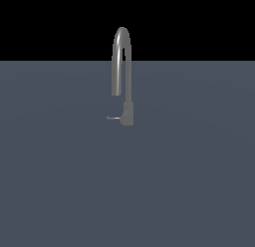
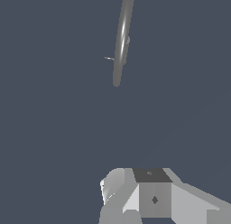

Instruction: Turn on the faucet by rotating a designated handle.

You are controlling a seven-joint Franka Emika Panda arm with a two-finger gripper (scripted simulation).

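The grey faucet (image 1: 128,99) stands upright on the flat grey surface, and its gooseneck spout curves over toward the exterior view's left. The handle (image 1: 114,118), a thin short lever, sticks out sideways from the thick base toward the exterior view's left. No arm or gripper shows in the exterior view. In the wrist view I look down on the faucet (image 2: 122,38) from above, with the handle (image 2: 109,58) as a tiny stub at its side. Part of my gripper (image 2: 150,188) shows at the picture's edge, well away from the faucet. Its fingers are not clear enough to read.
A flat grey surface (image 1: 189,181) spreads around the faucet on every side, under a black background. Nothing else stands on it.
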